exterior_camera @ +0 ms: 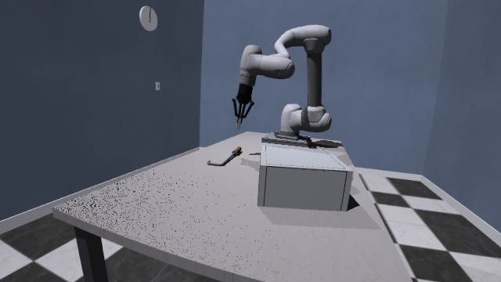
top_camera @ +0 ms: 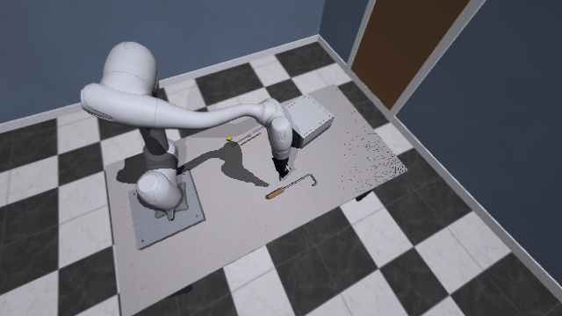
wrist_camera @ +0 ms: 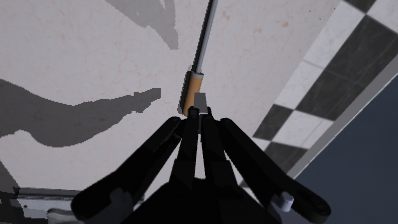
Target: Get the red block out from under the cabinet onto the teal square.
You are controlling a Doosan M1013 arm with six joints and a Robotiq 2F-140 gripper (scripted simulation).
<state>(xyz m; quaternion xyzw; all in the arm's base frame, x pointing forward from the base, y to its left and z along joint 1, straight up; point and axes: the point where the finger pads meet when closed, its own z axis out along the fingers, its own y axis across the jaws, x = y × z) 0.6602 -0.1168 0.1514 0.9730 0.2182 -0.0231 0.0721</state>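
My gripper [top_camera: 283, 172] is shut and empty. It hangs well above the table, as the exterior view shows [exterior_camera: 239, 122]. In the wrist view the closed fingertips [wrist_camera: 200, 109] point down over the orange handle of a hook tool [wrist_camera: 192, 90]. The tool lies on the table [top_camera: 291, 186] with its bent metal end towards the right, and it also shows in the exterior view [exterior_camera: 225, 158]. The grey cabinet [top_camera: 307, 118] stands behind the gripper [exterior_camera: 305, 180]. The red block and the teal square are not visible in any view.
A small yellow piece [top_camera: 228, 139] and two thin rods [top_camera: 250, 137] lie left of the cabinet. The arm's base plate [top_camera: 164, 215] sits at the table's left end. The table edge runs just beyond the tool.
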